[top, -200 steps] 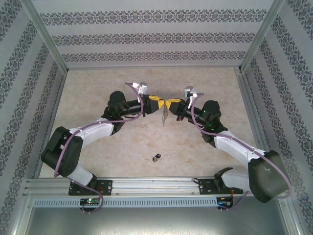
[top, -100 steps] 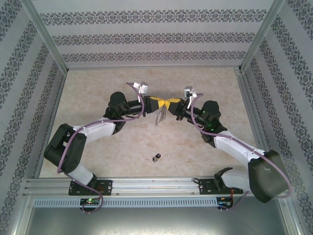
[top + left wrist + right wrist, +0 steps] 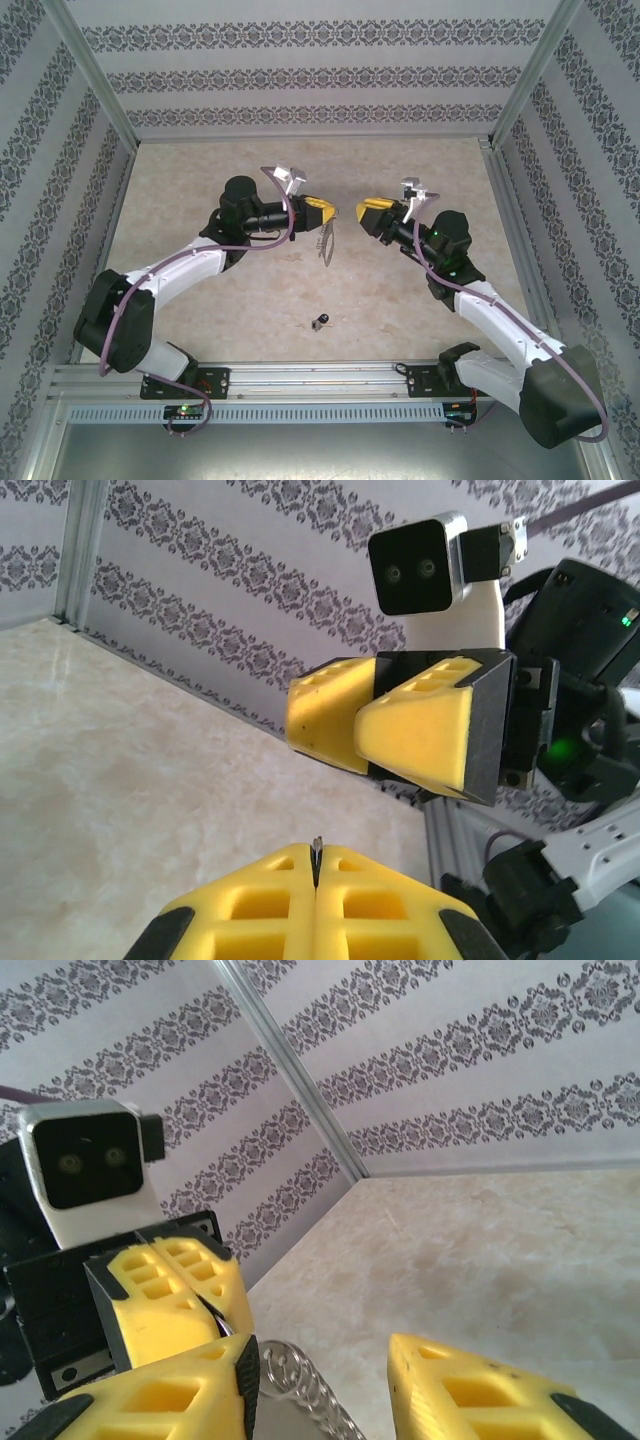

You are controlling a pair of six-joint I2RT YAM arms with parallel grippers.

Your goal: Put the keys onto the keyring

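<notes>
Grey metal, one keyring point(image 3: 326, 242) was held hanging, pinched by the jaws of the left gripper point(image 3: 328, 212); those of the right gripper point(image 3: 361, 209) were spread. One black-headed key point(image 3: 320, 321) was seen on the table point(image 3: 200, 170), well apart.

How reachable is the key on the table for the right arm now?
Probably yes: the right gripper is open, the key lies alone on the table, and the left gripper holds the keyring well away from it.
</notes>
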